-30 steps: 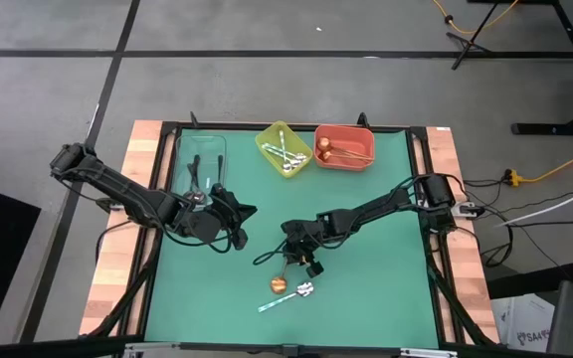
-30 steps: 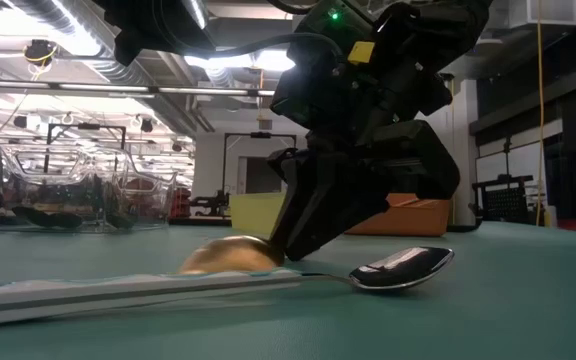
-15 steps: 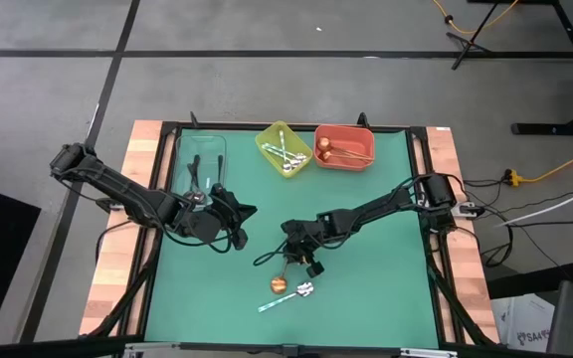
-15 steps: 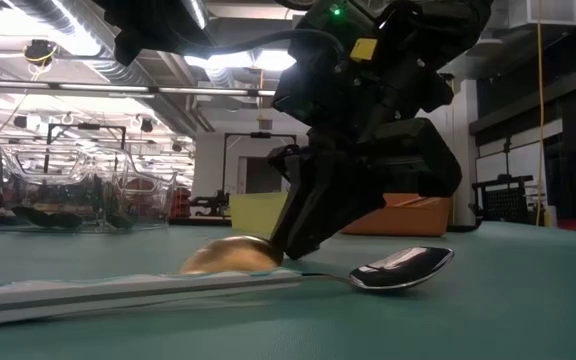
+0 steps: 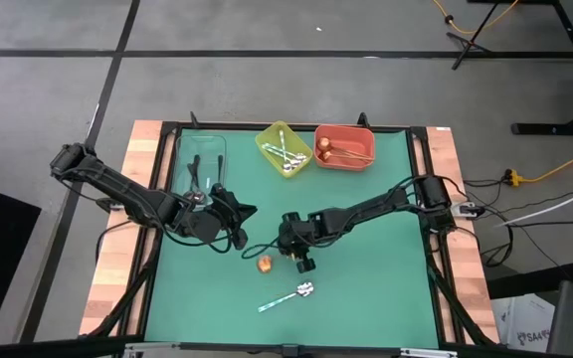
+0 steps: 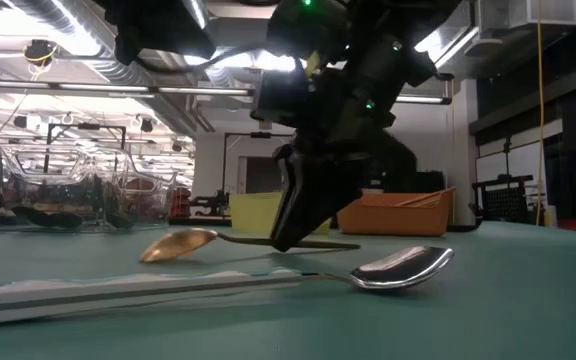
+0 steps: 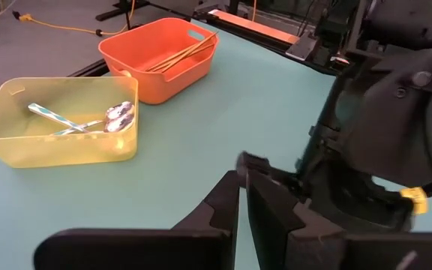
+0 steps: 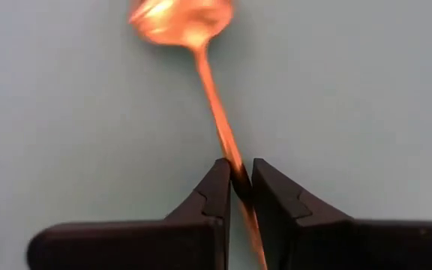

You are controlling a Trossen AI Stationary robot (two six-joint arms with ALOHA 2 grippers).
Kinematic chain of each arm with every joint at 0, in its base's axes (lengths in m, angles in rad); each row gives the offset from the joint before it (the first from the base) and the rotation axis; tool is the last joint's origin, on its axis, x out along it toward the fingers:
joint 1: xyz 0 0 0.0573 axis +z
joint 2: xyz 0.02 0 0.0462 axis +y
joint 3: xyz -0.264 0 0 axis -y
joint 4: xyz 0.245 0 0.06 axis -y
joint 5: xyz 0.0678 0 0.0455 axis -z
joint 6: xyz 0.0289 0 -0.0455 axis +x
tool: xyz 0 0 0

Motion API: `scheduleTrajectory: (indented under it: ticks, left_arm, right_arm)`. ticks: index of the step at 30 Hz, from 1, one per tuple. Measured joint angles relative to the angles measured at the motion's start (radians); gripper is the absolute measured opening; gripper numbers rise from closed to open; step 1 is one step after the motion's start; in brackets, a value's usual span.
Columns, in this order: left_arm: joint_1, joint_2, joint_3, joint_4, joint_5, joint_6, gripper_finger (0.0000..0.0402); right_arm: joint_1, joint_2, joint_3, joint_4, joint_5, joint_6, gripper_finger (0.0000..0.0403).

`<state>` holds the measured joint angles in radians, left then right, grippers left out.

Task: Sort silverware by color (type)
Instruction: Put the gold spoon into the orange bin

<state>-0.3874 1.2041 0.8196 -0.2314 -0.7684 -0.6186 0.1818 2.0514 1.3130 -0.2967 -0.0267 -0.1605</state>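
**Copper spoon pinched at mid-desk**

Our right hand (image 8: 237, 196) is clenched on the copper-gold spoon (image 5: 265, 264) by its handle, bowl just above the green desk (image 5: 366, 288). Our left hand (image 7: 242, 202) waits shut nearby. A teal-handled spoon (image 5: 288, 296) lies close by.

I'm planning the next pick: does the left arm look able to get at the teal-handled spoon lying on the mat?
Probably yes. The teal-handled spoon lies alone on open mat, nothing covering it. The left gripper is shut and empty; the right gripper, holding the copper spoon, sits close to the path.
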Motion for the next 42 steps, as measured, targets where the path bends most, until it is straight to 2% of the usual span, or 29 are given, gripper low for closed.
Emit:
scheduleTrajectory:
  ticks: [9,19,23,28,34,42]
  left_arm:
    - [0.000,0.000,0.000,0.000,0.002,-0.001,0.0022]
    - [0.000,0.000,0.000,0.000,0.003,-0.002,0.0022]
    - [0.000,0.000,0.000,0.000,0.003,-0.002,0.0022]
    - [0.000,0.000,0.000,0.000,0.003,-0.002,0.0022]
    - [0.000,0.000,0.000,0.000,0.003,-0.003,0.0022]
    - [0.000,0.000,0.000,0.000,0.003,-0.003,0.0022]
  right_arm:
    - [-0.001,-0.001,0.009,-0.041,0.032,0.035,0.0033]
    - [-0.002,-0.001,0.009,-0.041,0.026,0.027,0.0095]
    - [-0.004,-0.001,0.009,-0.041,0.007,0.023,0.0102]
    - [-0.014,-0.002,0.010,-0.051,-0.075,0.002,0.0075]
    - [-0.015,-0.003,0.011,-0.052,-0.071,-0.001,0.0013]
    - [-0.012,-0.004,0.011,-0.052,-0.070,-0.001,0.0006]
